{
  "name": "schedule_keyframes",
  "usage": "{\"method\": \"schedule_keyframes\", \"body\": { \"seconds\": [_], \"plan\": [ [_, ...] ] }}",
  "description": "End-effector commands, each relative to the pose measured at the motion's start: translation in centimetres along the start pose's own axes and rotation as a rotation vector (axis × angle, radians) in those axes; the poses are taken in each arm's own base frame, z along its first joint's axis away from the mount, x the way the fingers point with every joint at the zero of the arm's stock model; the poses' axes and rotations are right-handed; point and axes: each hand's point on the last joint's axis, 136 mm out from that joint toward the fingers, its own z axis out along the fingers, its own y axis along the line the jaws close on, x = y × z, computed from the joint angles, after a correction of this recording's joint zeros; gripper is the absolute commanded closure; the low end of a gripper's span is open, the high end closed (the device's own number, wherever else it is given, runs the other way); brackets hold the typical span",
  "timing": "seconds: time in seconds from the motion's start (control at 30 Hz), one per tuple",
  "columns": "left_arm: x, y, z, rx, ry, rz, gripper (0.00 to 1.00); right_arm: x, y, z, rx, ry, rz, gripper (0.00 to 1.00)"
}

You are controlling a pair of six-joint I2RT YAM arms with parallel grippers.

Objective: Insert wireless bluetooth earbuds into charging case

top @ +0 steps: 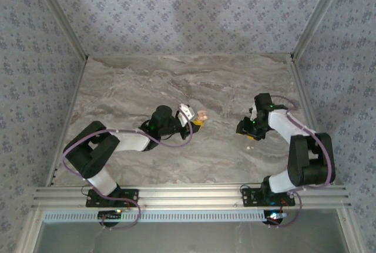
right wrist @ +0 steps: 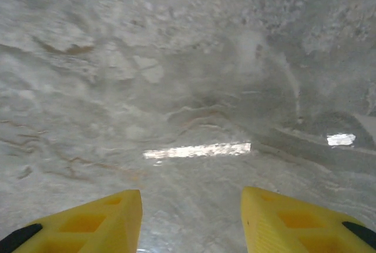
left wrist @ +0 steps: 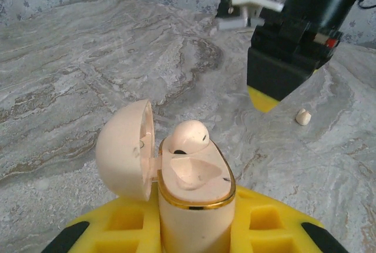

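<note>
My left gripper is shut on the pinkish-tan charging case, holding it upright between the yellow fingers. The case lid hangs open to the left. One white earbud sits in the far socket, and the near socket is empty. A second earbud lies loose on the table, just in front of my right gripper. From above, the left gripper holds the case mid-table, and the right gripper hovers just behind the loose earbud. The right gripper is open over bare marble.
The marble-patterned table is walled by patterned panels at the back and both sides. An aluminium rail with both arm bases runs along the near edge. The left gripper points toward the right one, which points down at the table a short gap away.
</note>
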Motion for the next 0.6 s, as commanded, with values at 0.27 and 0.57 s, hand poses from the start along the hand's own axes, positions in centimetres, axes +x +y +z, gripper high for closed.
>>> {"method": "schedule_keyframes", "body": {
  "seconds": [0.27, 0.57],
  "plan": [
    [-1.6, 0.2, -1.1, -0.015, -0.047, 0.032, 0.88, 1.8, -2.6, 1.2, 0.113, 0.118, 0.023, 0.46],
    [-1.6, 0.1, -1.4, -0.013, -0.048, 0.029, 0.88, 4.3, -4.0, 0.0, 0.184, 0.164, 0.040, 0.46]
  ]
}}
